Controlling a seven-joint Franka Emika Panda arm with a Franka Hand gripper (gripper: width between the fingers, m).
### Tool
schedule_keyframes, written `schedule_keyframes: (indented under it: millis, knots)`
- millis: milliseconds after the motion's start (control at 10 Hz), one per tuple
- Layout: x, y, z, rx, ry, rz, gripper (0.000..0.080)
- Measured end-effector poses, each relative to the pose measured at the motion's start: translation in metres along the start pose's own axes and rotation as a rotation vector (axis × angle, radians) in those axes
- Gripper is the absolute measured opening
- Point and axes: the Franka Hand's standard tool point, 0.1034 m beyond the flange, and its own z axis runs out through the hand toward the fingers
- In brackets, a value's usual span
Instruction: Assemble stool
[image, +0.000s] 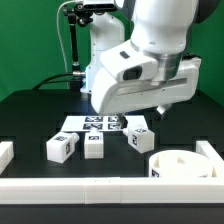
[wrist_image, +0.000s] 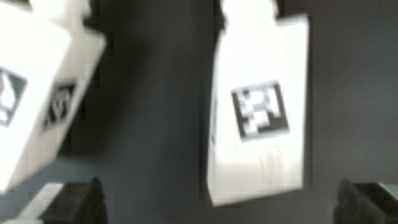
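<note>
Exterior view: a white Panda arm (image: 150, 60) leans low over the black worktop (image: 30, 120), its bulky wrist housing hanging above a row of loose stool parts.
Stool top: the seat (image: 182, 166), a thick round white disc, lies flat on the worktop at the exterior view's right, in the corner formed by the border rails (image: 90, 188), with a tag on its side wall.
Stool legs: three short white blocks lie apart from the seat and from one another. By the exterior view's sides they are the left leg (image: 62, 146), the middle leg (image: 94, 145) and the right leg (image: 139, 138). Each shows a black-and-white tag, and none is joined to the seat.
Behind the legs: the marker board (image: 100, 123) lies flat, partly hidden by the arm.
Edges: one long rail runs along the near side, and shorter white pieces stand at either end.
Wrist view: blurred. A tagged leg (wrist_image: 258, 100) fills the middle, a neighbouring leg (wrist_image: 39, 95) lies beside it, and a strip of dark worktop separates them.
Grip: the end effector (wrist_image: 228, 205) has its jaws spread wide. Its dark fingertips (wrist_image: 80, 202) stand on either side of the tagged leg's near end without touching it, and nothing is gripped.
</note>
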Motion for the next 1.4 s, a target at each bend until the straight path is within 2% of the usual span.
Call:
schedule_keyframes:
  millis: [300, 400, 500, 600, 700, 800, 1100, 1300, 1400]
  knots:
    - [0.001, -0.011, 0.002, 0.033, -0.187, -0.015, 0.0649]
    - [0.004, -0.011, 0.004, 0.036, -0.209, -0.017, 0.0649]
    - [-0.003, -0.006, 0.010, -0.039, -0.310, -0.007, 0.0649]
    - [-0.005, -0.003, 0.015, -0.058, -0.402, -0.018, 0.0649]
    - [-0.002, 0.003, 0.018, -0.051, -0.467, -0.037, 0.0649]
    - [0.002, 0.011, 0.017, -0.038, -0.475, -0.063, 0.0649]
    - [0.003, 0.011, 0.018, -0.041, -0.472, -0.058, 0.0649]
    - [0.002, 0.009, 0.025, -0.043, -0.509, -0.019, 0.0649]
    - [0.003, 0.002, 0.023, -0.061, -0.547, 0.061, 0.0649]
